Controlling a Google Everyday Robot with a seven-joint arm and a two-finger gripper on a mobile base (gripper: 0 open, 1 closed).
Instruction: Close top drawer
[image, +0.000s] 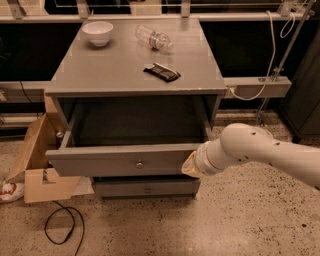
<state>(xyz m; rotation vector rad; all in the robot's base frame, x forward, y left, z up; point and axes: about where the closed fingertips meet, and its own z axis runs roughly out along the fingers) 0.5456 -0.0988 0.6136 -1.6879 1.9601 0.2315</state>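
The top drawer (115, 161) is a wide grey drawer with a small round knob (139, 164). It stands pulled far out of the grey cabinet (135, 82), and its inside looks empty. My white arm (260, 152) reaches in from the right. Its gripper (192, 164) is at the right end of the drawer's front panel, touching or almost touching it. The gripper's tip is visible against the panel.
On the cabinet top lie a white bowl (97, 32), a clear plastic bottle (154, 37) on its side and a dark packet (161, 72). A lower drawer (146, 188) shows below. An open cardboard box (35, 160) and a black cable (62, 227) are on the floor at the left.
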